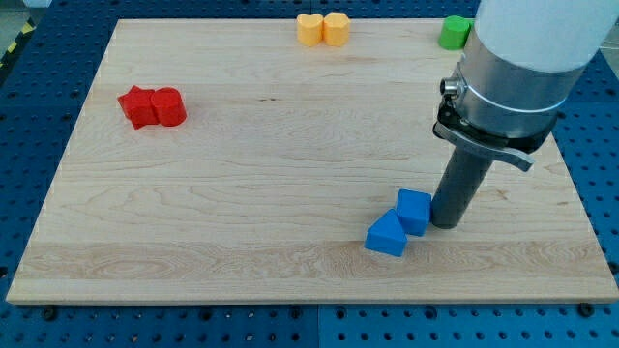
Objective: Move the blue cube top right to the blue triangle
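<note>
The blue cube [414,210] lies on the wooden board [242,174] at the view's lower right. The blue triangle [387,235] touches it on its lower left side. My tip [445,222] stands just to the right of the blue cube, touching or nearly touching its right face. The rod rises from there to the arm's grey and white body at the view's upper right.
Two red blocks [152,106] sit together at the view's upper left. Two yellow blocks [322,29] sit side by side at the top edge. A green block [454,32] sits at the top right, partly hidden by the arm.
</note>
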{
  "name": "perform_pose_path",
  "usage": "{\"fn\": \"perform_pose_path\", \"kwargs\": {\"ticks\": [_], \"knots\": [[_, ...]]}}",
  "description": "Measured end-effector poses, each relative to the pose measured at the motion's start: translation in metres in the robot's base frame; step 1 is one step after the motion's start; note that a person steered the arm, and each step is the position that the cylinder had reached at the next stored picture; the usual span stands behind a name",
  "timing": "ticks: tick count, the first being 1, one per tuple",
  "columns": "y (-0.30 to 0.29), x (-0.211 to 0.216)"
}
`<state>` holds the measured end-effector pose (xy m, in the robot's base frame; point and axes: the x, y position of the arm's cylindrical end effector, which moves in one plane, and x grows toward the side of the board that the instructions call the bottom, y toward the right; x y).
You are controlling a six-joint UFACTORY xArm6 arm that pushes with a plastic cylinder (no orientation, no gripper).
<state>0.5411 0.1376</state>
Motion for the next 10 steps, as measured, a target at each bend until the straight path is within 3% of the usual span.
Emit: {"fn": "perform_pose_path", "kwargs": {"ticks": [6, 9, 10], "knots": [[0.01, 0.015], [0.009, -0.016], [0.032, 0.004]]}}
